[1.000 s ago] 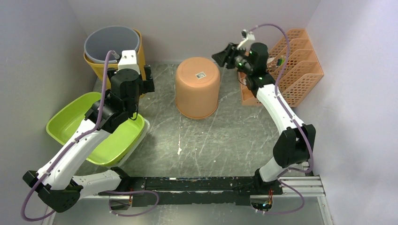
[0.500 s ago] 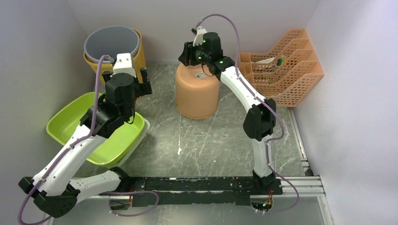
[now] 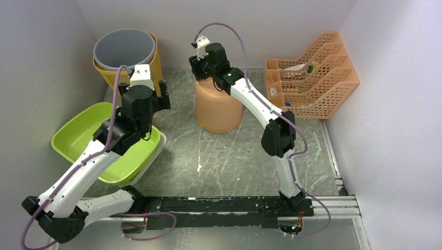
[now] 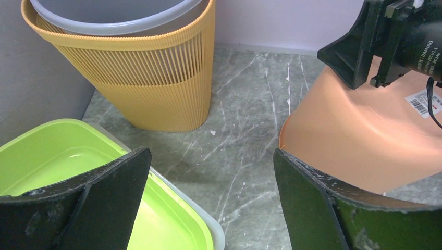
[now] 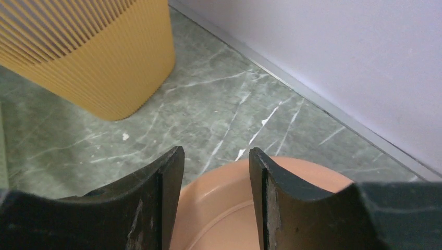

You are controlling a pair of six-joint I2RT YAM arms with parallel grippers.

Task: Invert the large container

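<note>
While the round orange plastic tub (image 3: pixel 219 107) sits bottom-up:
right claw (image 5: pixel 215 156) gapes a little above it, left claw (image 4: pixel 211 156) gapes wide.

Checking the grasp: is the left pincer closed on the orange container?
No, the left pincer is wide open and the orange container sits apart from it.

DAMIAO on right arm motor (image 4: pixel 419 44); barcode label (image 4: pixel 425 101) on container (image 4: pixel 365 140) illegible

The left arm (image 3: pixel 78 174) and right arm (image 3: pixel 255 101) have white links, black joint housings and looping purple cables (image 3: pixel 221 24). Their black fingers (image 4: pixel 112 190) look scuffed; green lights (image 3: pixel 228 74) dot the right wrist
</note>
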